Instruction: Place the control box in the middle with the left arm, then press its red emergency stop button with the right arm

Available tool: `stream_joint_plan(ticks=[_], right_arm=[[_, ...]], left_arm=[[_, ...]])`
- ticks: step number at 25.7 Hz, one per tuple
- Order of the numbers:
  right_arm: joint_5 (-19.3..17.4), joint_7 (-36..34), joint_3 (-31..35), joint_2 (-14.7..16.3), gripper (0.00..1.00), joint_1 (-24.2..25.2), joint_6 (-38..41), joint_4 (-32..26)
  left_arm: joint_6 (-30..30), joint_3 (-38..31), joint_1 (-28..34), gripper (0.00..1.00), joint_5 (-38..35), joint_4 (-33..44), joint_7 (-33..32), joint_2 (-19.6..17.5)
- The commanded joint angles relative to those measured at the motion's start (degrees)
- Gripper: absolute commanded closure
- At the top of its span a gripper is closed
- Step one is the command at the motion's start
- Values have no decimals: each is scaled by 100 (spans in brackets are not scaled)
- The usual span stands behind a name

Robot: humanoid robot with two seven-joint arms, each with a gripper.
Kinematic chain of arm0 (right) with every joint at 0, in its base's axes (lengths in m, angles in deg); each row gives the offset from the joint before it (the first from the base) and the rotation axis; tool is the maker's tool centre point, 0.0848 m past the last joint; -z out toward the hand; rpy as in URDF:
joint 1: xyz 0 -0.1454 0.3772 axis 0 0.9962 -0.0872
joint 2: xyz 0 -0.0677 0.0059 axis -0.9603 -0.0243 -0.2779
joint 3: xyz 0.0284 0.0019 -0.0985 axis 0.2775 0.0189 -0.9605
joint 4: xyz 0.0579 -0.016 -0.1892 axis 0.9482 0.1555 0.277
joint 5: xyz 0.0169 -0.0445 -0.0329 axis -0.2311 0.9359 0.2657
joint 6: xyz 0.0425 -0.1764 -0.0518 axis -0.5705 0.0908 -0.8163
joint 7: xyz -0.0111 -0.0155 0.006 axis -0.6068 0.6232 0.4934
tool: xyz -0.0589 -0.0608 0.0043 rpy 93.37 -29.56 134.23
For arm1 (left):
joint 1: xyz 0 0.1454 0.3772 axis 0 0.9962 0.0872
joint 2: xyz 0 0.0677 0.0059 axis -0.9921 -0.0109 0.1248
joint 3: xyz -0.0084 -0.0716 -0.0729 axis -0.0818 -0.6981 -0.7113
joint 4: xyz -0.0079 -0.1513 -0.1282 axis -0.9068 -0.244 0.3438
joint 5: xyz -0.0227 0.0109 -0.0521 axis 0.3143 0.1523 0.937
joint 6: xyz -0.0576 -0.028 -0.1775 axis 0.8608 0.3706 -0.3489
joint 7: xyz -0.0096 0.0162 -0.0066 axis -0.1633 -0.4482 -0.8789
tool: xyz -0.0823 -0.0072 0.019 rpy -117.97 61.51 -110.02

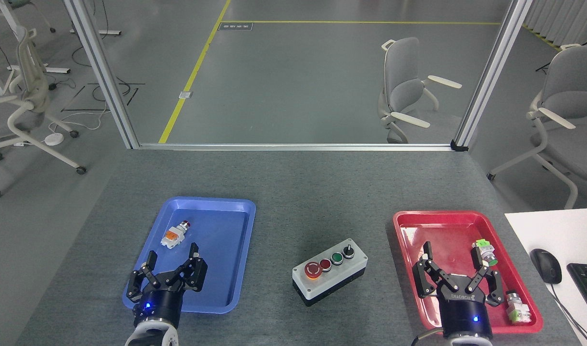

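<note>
A control box [330, 277] sits on the grey bench [293, 192] between a blue tray [236, 250] at nine o'clock and a red tray [409, 240] at three o'clock, its red emergency stop button [313, 269] untouched — the left claw [171, 271] and right claw [459, 269] both hover spread and empty.

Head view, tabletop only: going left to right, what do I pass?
Blue plastic tray with the left hand over it → grey-topped control box on bare carpet → red plastic tray with the right hand over it.
</note>
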Motion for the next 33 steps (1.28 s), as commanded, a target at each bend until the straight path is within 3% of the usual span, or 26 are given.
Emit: stream_joint_plan(ticks=[1, 4, 7, 13, 18, 33], right_arm=[[51, 215, 5, -50, 2, 271, -201, -367], [324, 215, 14, -182, 2, 253, -781, -367], [438, 207, 76, -244, 2, 262, -807, -350], [368, 207, 102, -253, 1, 235, -790, -262], [306, 215, 76, -261, 1, -2, -790, 195], [280, 215, 58, -235, 1, -11, -781, 230]], left_arm=[[-1, 0, 0, 1, 0, 0, 0, 0], [-1, 0, 0, 1, 0, 0, 0, 0], [-1, 0, 0, 1, 0, 0, -9, 0], [-1, 0, 0, 1, 0, 0, 0, 0], [-1, 0, 0, 1, 0, 0, -1, 0], [-1, 0, 0, 1, 0, 0, 0, 0]])
